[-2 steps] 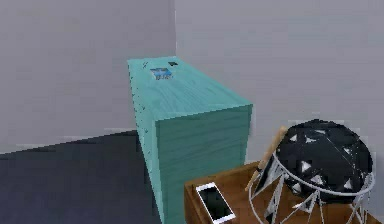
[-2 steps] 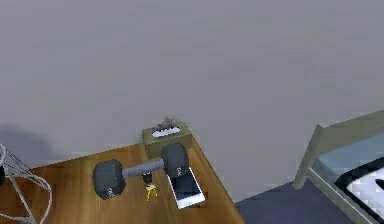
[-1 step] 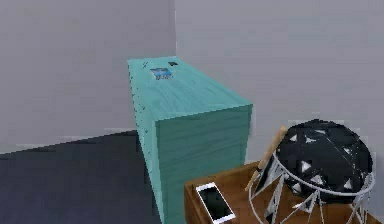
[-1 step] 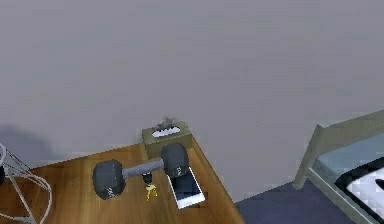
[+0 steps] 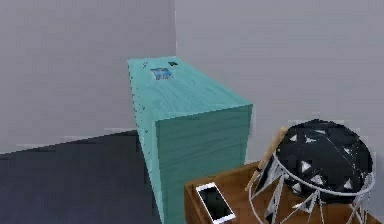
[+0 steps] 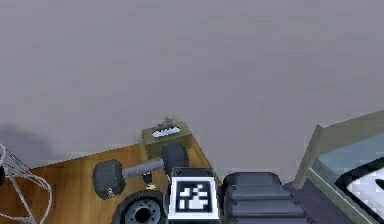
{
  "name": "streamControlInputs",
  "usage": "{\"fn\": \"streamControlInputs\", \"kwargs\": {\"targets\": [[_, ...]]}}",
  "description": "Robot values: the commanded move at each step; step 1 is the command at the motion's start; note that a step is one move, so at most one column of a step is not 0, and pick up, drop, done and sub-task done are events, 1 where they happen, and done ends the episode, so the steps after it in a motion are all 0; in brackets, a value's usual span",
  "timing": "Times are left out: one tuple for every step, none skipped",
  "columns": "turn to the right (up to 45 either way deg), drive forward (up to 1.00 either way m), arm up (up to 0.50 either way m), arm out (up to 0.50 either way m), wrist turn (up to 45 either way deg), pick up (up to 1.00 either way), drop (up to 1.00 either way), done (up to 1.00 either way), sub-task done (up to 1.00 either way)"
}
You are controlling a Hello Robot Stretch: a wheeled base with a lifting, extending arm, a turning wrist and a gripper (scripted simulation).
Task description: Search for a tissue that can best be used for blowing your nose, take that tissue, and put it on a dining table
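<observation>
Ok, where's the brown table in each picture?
Forward view: the table is in the bottom right corner, with a phone lying on it.
Arm side view: the table fills the bottom left, with a dumbbell on it.
Shared landmark: the wire frame at the forward view's right edge; thin wires at the arm side view's left edge look like the same thing.

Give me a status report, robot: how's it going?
End effector at wooden table, load unclear. Tissue box at table's far edge. Dumbbell lies before it.
</observation>
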Motion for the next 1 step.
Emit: {"fn": "streamControlInputs", "kwargs": {"targets": [[0.0,0.00,0.00,0.34,0.0,0.00,0.00,0.00,0.00]]}}
